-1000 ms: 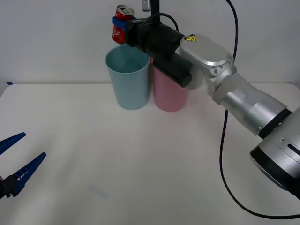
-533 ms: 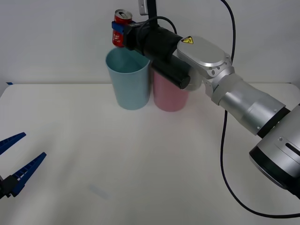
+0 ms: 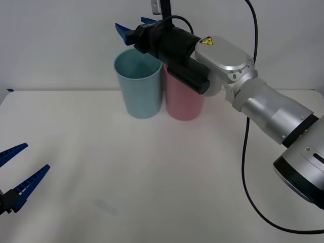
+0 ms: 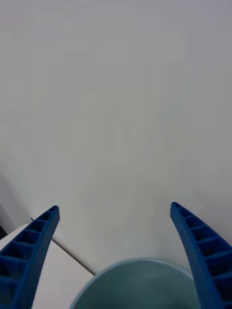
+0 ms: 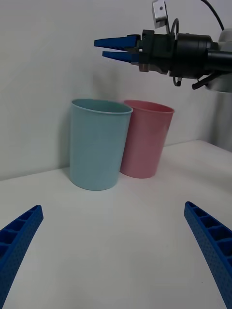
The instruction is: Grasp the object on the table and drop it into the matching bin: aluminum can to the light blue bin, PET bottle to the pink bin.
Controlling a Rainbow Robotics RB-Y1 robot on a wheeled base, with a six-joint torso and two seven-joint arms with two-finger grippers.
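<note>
Light blue bin (image 3: 137, 86), tall, tapered and smooth-walled, stands on your white table (image 3: 152, 177), touching the pink bin (image 3: 183, 98). Your right gripper (image 3: 130, 24) hangs just above its rim, fingers spread, holding nothing. Your left gripper (image 3: 36, 156) is held well above the table at the near left, fingers parted.

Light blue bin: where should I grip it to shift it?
Probably pinch the light blue bin at its rim from above, on its left side: its mouth is open, the pink bin crowds its right, and the open right gripper hovers overhead.
</note>
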